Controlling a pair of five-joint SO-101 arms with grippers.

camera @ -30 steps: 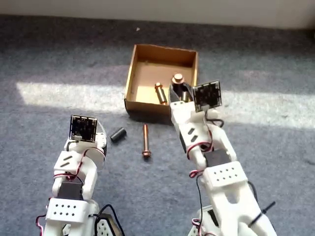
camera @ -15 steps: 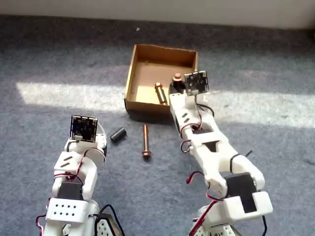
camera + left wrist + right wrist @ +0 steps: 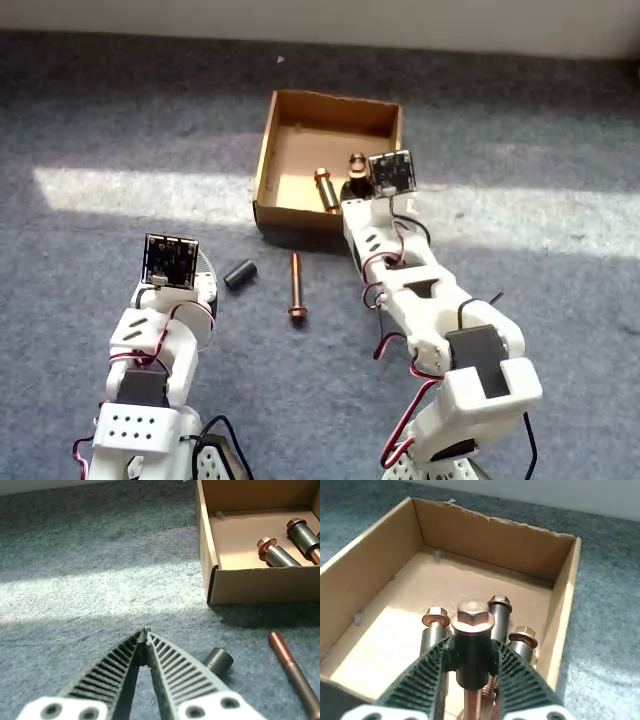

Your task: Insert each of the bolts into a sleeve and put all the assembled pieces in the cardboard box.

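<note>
My right gripper (image 3: 471, 652) is shut on an assembled piece (image 3: 472, 640), a copper bolt inside a dark sleeve, held upright over the near right part of the cardboard box (image 3: 495, 521). Three assembled pieces (image 3: 500, 611) lie in the box below it. In the high view the held piece (image 3: 356, 161) shows at the box's right wall (image 3: 398, 125). A loose sleeve (image 3: 240, 273) and a loose bolt (image 3: 296, 285) lie on the carpet in front of the box. My left gripper (image 3: 145, 635) is shut and holds nothing, just short of the sleeve (image 3: 218, 660) and left of the bolt (image 3: 292, 670).
Grey carpet covers the floor, with a sunlit band across the middle. A pale wall edge runs along the far side. The left arm (image 3: 160, 310) stands at the near left, the right arm (image 3: 430, 300) stretches toward the box.
The right arm has stretched forward and lowered the held piece further over the box. The left arm, loose sleeve and loose bolt have not moved.
</note>
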